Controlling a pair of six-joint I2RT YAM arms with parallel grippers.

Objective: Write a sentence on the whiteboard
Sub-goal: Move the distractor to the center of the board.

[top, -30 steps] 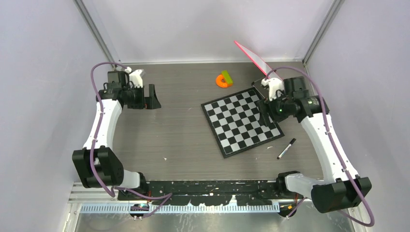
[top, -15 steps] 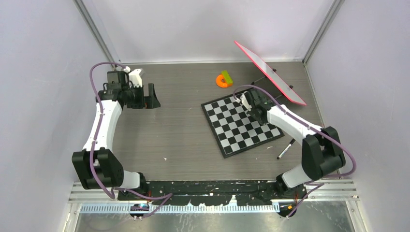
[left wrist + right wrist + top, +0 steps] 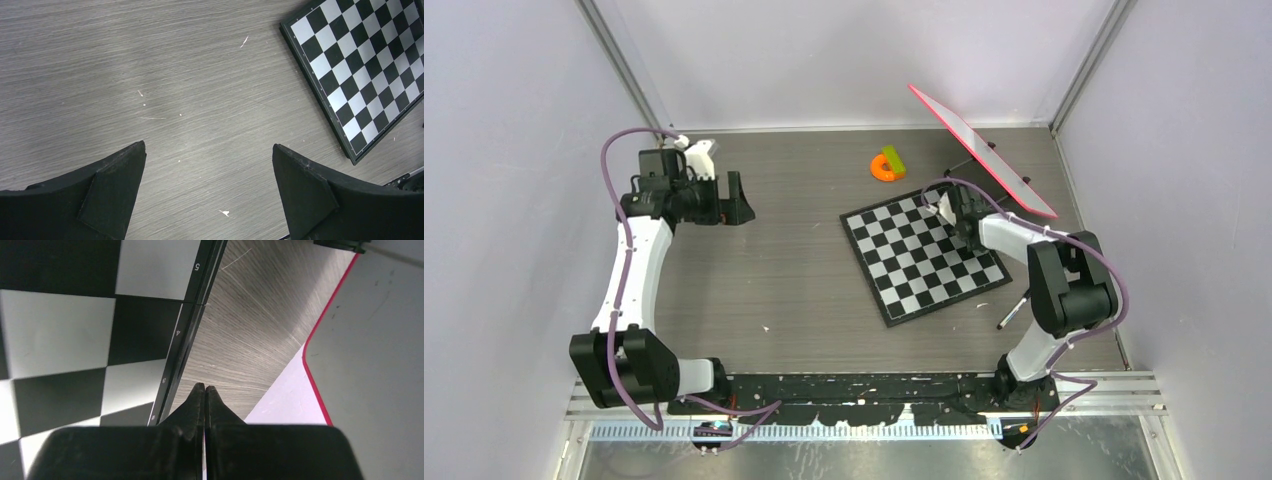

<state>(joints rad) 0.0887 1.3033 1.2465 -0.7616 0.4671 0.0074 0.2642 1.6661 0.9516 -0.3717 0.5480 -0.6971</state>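
The whiteboard (image 3: 980, 150), white with a thin red frame, leans tilted at the back right; its white face (image 3: 372, 345) fills the right of the right wrist view. The sentence is out of view. My right gripper (image 3: 959, 203) is shut with nothing between its fingers (image 3: 204, 388). It hovers over the strip of table between the checkerboard's edge and the whiteboard's lower rim. My left gripper (image 3: 742, 200) is open and empty (image 3: 207, 150) over bare table at the far left.
A black-and-white checkerboard (image 3: 924, 255) lies at an angle mid-right (image 3: 360, 65) (image 3: 65, 325). A black marker (image 3: 1016, 307) lies on the table near its right corner. An orange and green object (image 3: 887, 165) sits at the back. Walls enclose three sides.
The right gripper went from open to shut, and the right arm folded inward so that its elbow now rises beside the checkerboard. The left arm barely shifted.
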